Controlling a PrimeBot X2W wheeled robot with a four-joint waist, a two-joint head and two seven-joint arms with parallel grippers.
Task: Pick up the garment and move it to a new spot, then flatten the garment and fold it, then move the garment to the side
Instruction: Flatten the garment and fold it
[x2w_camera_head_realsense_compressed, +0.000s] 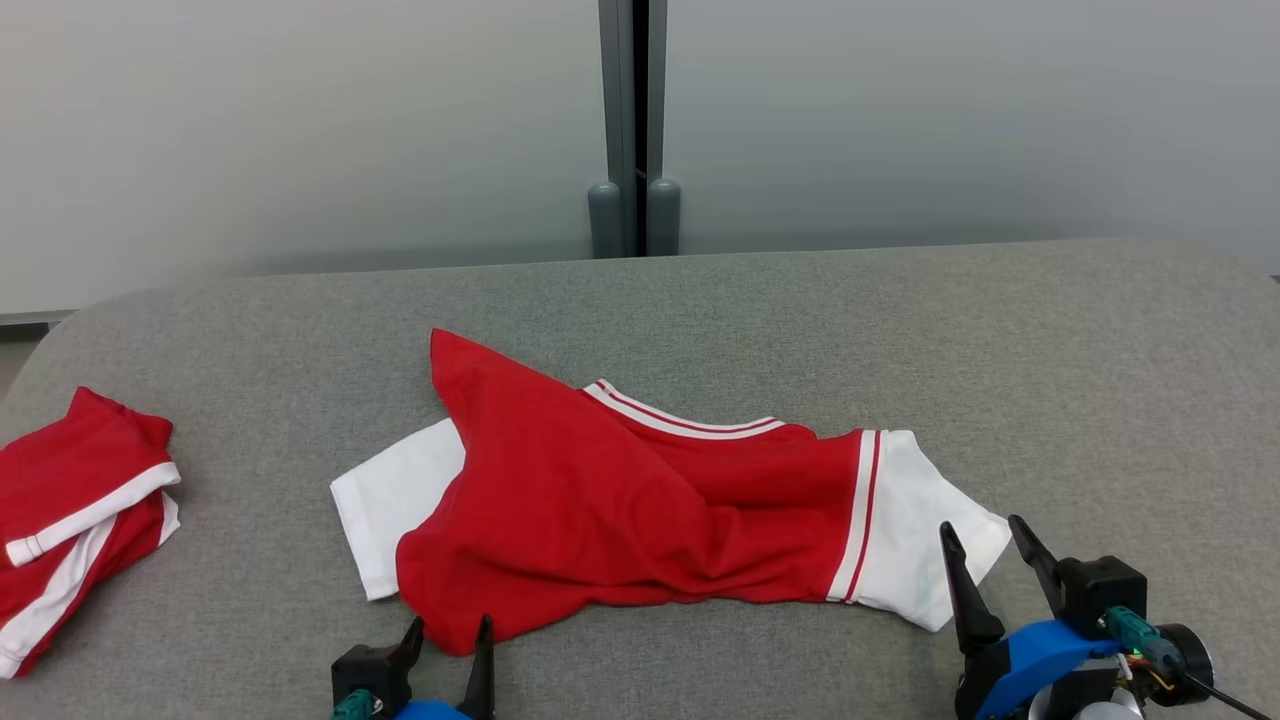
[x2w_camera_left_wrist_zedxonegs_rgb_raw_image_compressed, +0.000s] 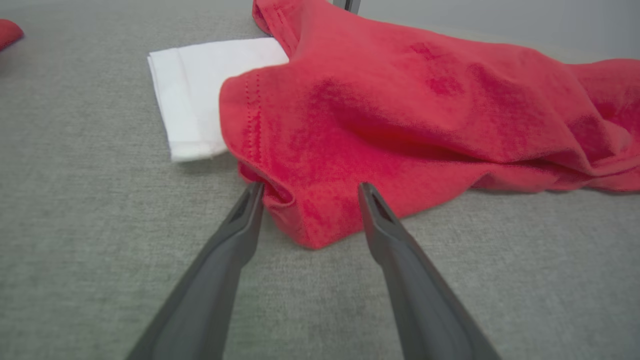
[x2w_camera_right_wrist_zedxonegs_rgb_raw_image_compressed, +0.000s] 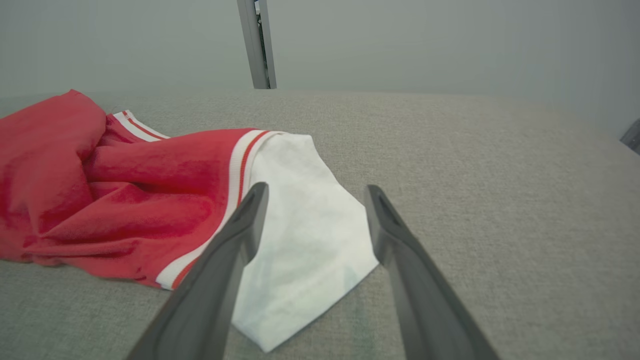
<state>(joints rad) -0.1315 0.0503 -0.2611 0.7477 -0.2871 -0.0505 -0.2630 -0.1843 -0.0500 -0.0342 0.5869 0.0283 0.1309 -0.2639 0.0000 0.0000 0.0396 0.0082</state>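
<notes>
With left gripper (x2w_camera_head_realsense_compressed: 452, 625) and right gripper (x2w_camera_head_realsense_compressed: 980, 525) both spread wide beside the garment (x2w_camera_head_realsense_compressed: 600, 500), grabbing its bunched folds could have lifted it twisted.

There are two garments (x2w_camera_head_realsense_compressed: 640, 510) (x2w_camera_head_realsense_compressed: 75, 500), two pairs of jaws and one grey surface (x2w_camera_head_realsense_compressed: 900, 330).

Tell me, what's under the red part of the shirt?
A white sleeve pokes out from under the red fabric, lying on the grey surface. The rest of the sleeve is covered, so I can't see it.
</notes>
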